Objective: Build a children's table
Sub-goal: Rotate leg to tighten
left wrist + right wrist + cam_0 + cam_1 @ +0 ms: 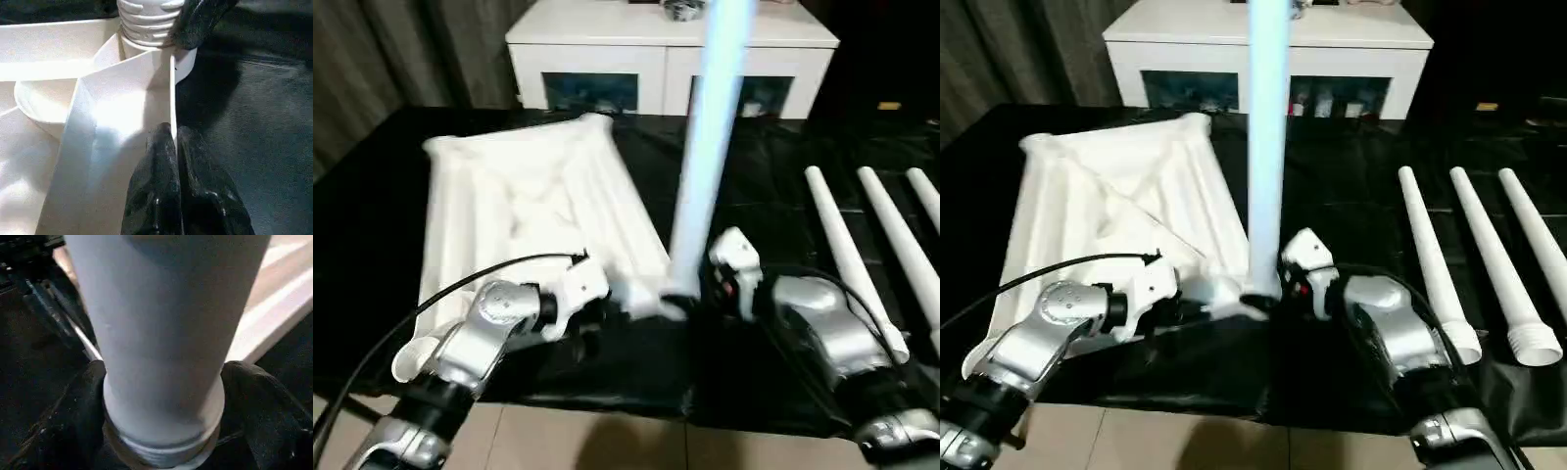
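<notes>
Screwing this leg [1266,147] in looks like the step, so I'd keep it dead upright and not yank the top [1116,196] sideways. The right pincer [164,401] is spread wide around the leg's threaded base, fingers [254,396] at 3 and 9 o'clock. The left pincer [173,161] is pinched tight on the top's thin rim; the corner socket sits at its 12 o'clock. Three spare legs [1435,264] lie on the worktop [1351,196], off to the right.
</notes>
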